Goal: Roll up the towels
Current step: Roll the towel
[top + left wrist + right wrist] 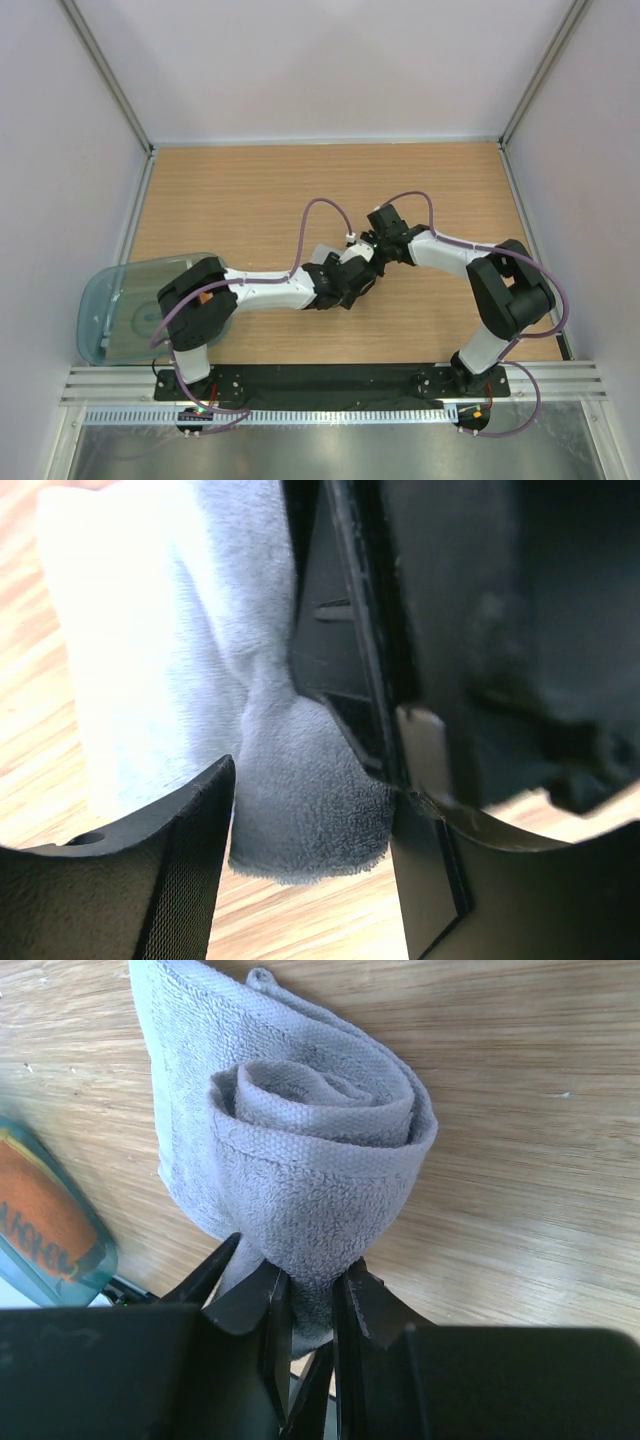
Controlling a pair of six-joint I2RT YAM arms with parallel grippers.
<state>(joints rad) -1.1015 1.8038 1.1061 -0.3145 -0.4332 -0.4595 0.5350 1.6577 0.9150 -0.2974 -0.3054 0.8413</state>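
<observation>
Grey towel rolled up, on table near its middle. Right end effector clamped on roll's outer layer. Left end effector fingers either side of same roll; gripping or merely flanking, cannot tell.

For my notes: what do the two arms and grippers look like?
The left arm and right arm have white links between bulky black joint housings. A thin mauve cable loops along each. The left gripper and right gripper are matt black with angular fingers.
</observation>
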